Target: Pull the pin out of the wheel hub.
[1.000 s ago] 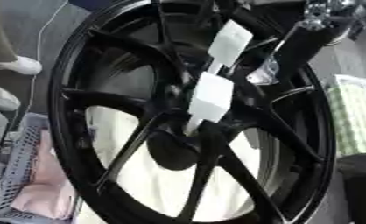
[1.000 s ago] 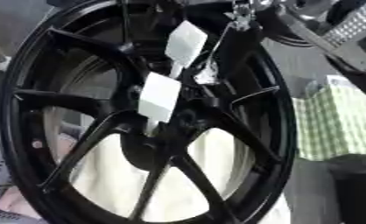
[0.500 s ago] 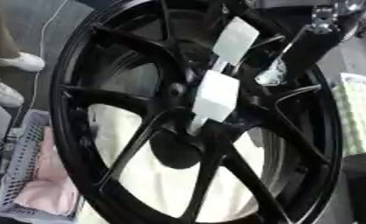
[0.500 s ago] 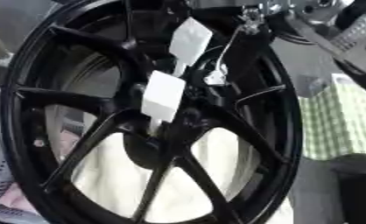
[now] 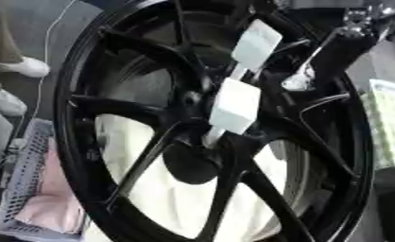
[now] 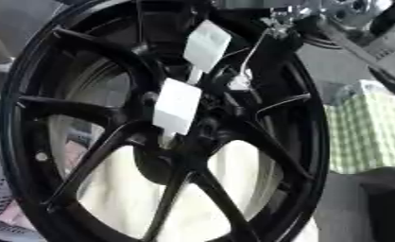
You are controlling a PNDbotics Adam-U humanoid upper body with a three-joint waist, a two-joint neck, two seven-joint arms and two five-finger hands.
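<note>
The black wheel [image 5: 226, 142] lies face up and fills the view, its hub [image 5: 193, 160] at centre. Two white block-headed pins — one [image 5: 234, 106] just above the hub, another [image 5: 256, 45] higher up — still sit among the spokes, so the pull looks not yet done. The right robot hand [image 5: 337, 59] reaches in at upper right, beside the upper pin; I cannot tell whether its fingers are closed. The left robot hand is out of sight.

Before you: grey floor [image 5: 35, 42]; at your left, a grey perforated basket [image 5: 23, 189] holding pink cloth [image 5: 48, 208]; at right, a green checked cloth [image 6: 370, 130].
</note>
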